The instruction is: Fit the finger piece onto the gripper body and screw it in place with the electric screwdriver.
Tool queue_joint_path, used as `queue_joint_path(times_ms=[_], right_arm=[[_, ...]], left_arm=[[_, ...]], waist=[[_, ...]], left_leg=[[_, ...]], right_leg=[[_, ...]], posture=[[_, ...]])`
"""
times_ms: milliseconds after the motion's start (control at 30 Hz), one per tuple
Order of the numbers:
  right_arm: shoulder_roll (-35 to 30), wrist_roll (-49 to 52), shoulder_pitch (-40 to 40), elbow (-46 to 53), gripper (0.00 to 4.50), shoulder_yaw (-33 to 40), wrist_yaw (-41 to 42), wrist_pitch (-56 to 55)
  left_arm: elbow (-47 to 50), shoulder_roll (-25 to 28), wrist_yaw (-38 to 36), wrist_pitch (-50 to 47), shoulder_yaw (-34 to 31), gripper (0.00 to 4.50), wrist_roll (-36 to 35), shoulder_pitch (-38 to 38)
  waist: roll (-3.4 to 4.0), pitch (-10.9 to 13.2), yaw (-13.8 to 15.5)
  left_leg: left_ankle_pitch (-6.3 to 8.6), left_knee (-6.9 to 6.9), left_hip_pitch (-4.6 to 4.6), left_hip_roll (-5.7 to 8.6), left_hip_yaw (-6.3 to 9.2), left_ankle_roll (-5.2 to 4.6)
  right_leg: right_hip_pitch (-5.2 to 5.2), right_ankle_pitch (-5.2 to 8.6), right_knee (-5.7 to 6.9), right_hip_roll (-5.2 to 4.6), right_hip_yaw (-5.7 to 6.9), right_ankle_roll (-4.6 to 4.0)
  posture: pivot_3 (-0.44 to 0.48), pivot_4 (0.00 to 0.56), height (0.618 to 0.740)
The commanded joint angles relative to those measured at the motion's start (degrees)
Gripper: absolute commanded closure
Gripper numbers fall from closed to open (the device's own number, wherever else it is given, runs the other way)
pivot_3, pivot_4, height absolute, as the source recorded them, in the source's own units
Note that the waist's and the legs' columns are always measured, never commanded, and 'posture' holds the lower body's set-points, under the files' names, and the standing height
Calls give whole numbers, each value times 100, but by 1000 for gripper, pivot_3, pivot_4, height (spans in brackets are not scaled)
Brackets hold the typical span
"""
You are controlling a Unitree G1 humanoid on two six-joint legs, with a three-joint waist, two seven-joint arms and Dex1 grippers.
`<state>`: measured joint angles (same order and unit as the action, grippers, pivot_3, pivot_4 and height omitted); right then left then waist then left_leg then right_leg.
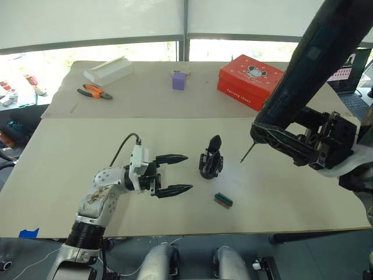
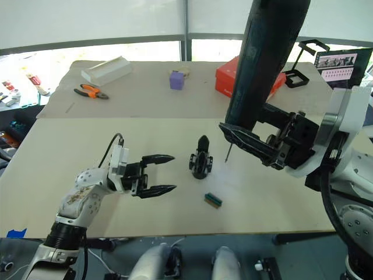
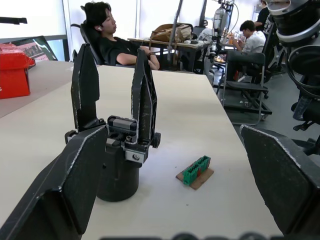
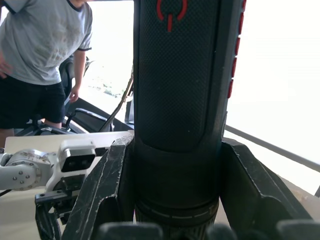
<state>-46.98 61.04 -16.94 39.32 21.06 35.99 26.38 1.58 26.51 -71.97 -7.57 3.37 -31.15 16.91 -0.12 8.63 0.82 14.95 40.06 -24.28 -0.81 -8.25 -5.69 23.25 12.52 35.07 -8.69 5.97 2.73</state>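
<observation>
Black tools on a beige table

The electric screwdriver (image 4: 180,90) is black with red markings; the gripper body (image 1: 211,158) is black; the small block (image 1: 223,199) is green and brown.

Bright daylight, windows perhaps overexposed, soft shadows.

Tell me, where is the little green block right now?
In the left eye view, the small green-and-brown block lies flat on the near table, just in front of the gripper body and right of the open left gripper.
</observation>
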Motion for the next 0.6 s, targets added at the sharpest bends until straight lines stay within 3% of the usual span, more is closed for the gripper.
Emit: queue_joint_path(times_ms=[33,233,600], right_arm=[[-59,361,-500,34,2585,7,-118,41],[128,454,-1213,-166,2585,-498,-111,223],[803,-178,-1828,-572,2585,-1432,289,158]], left_arm=[[-47,79,68,185,-252,36,28,24],[-607,31,334,603,-172,36,635,92],[-1474,-736,996,1217,528,36,1697,460]], waist=[[0,0,-2],[0,0,-10],[0,0,-6]], left_leg=[[-1,-2,1,0,1,1],[-1,-2,1,0,-2,1],[-1,-1,-2,1,-9,1]], right_leg=[[-1,0,0,0,1,-1],[-1,0,-1,0,1,-1],[2,-2,1,1,4,0]], posture=[[0,150,740],[0,150,740],[0,150,740]])
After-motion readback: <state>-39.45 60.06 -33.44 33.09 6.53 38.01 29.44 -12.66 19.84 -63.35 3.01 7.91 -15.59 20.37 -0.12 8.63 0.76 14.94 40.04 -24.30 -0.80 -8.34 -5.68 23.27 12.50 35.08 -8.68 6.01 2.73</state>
